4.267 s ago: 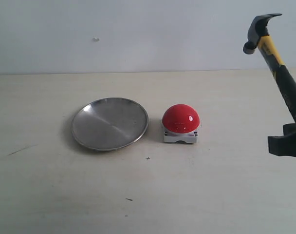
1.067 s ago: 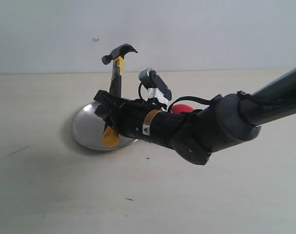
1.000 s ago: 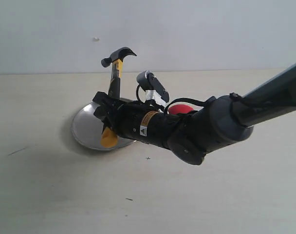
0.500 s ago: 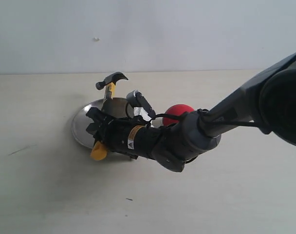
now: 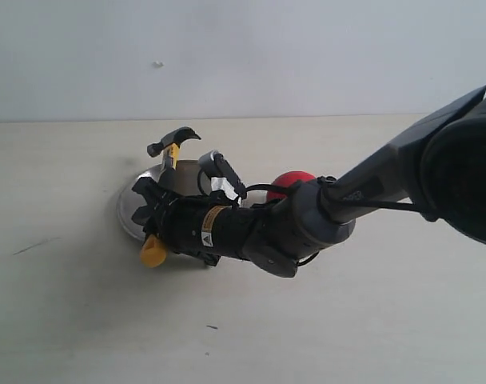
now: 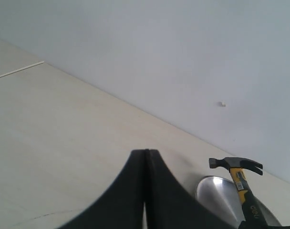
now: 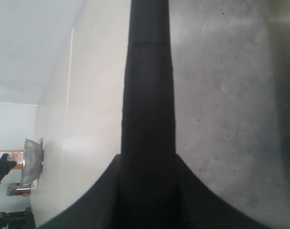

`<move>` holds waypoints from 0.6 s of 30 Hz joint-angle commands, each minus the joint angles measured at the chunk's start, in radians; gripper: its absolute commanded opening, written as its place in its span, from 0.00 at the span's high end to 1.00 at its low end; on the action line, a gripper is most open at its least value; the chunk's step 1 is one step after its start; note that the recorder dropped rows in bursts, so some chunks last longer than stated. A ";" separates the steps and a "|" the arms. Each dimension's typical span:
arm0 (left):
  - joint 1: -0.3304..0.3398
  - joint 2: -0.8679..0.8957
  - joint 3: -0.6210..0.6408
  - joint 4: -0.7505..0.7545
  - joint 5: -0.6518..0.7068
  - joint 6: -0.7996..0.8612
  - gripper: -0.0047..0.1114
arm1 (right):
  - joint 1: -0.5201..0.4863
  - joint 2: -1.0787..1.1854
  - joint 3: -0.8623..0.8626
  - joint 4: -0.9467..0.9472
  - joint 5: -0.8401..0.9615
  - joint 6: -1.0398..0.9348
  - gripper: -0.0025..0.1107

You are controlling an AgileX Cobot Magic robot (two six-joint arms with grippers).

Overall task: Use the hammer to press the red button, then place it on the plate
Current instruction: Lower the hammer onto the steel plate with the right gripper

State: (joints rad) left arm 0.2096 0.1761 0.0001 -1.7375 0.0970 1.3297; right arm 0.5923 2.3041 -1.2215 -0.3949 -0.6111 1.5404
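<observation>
My right gripper (image 5: 153,206) is shut on the hammer's (image 5: 171,144) black handle, low over the plate (image 5: 128,214). The dark steel head points up and back, and the yellow looped end (image 5: 153,252) hangs past the plate's front rim. In the right wrist view the black handle (image 7: 148,86) runs straight out from between the jaws of the right gripper (image 7: 148,164). The arm hides most of the red button (image 5: 296,179), which sits right of the plate. My left gripper (image 6: 146,153) is shut on nothing, off to the plate's left, and sees the hammer (image 6: 236,165) and the plate (image 6: 215,194).
The light wooden table (image 5: 83,320) meets a plain white wall (image 5: 307,56) at the back. My right arm (image 5: 339,208) stretches across from the right side over the button. A small dark mark (image 5: 212,326) lies on the front of the table.
The right arm has brought the hammer from the far right over to the plate, then lowered it. In the last half second hammer and gripper sank slightly and shifted left.
</observation>
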 commanded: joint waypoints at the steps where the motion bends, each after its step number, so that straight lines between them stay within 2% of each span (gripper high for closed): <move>1: 0.000 -0.005 0.000 -0.007 0.001 -0.001 0.96 | 0.001 -0.075 -0.013 -0.039 0.054 -0.021 0.98; 12: 0.000 -0.005 0.000 -0.007 0.001 -0.001 0.96 | 0.001 -0.101 -0.013 -0.056 0.176 -0.031 0.98; 18: 0.000 -0.005 0.000 -0.007 0.001 -0.001 0.96 | 0.001 -0.093 -0.013 -0.078 0.171 -0.021 0.98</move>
State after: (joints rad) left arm 0.2096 0.1761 0.0001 -1.7375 0.0970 1.3297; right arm 0.5923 2.2253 -1.2215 -0.4420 -0.3721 1.5506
